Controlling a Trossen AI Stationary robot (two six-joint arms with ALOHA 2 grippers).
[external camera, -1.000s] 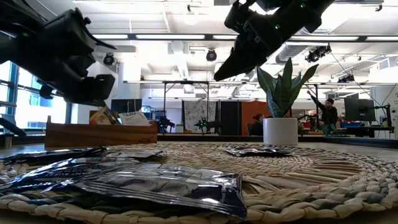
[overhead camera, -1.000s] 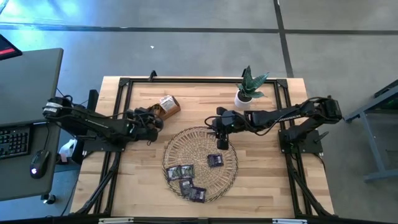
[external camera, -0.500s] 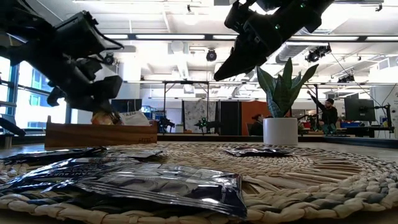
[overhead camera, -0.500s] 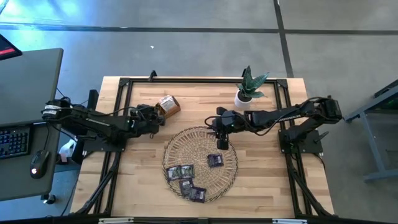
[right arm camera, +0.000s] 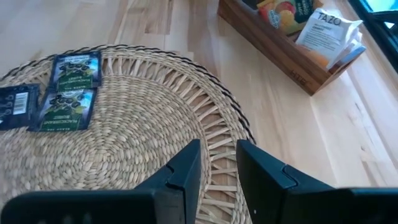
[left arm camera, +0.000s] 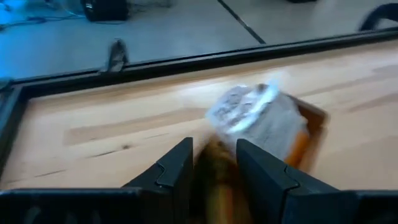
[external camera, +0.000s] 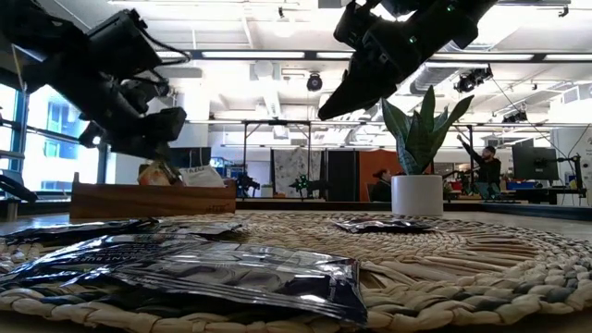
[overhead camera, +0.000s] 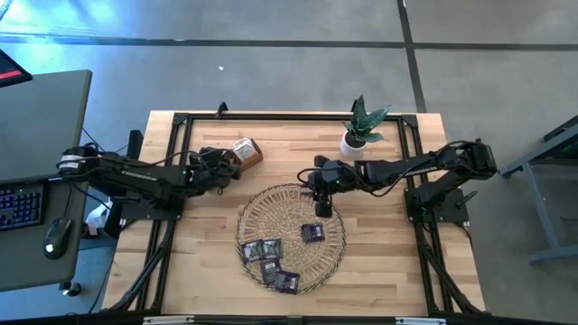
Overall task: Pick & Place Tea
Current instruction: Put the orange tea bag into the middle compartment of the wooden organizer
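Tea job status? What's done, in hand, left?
Done: four dark sachets lie on the woven tray. In hand: left gripper is at the wooden box, where white-and-orange sachets stand; whether it holds one I cannot tell. Right gripper hovers over the tray, jaws apart, empty. Left: the sachets in the box, if the tray is the target.

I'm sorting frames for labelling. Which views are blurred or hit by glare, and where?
Left wrist view: smeared; the brown wooden compartment box and its pale sachets are soft. Low view: the nearest dark foil sachet has shiny glare on it, with bright ceiling lights behind. High view: bluish glare on the floor at upper left. Right wrist view: sharp, round woven wicker tray crisp.
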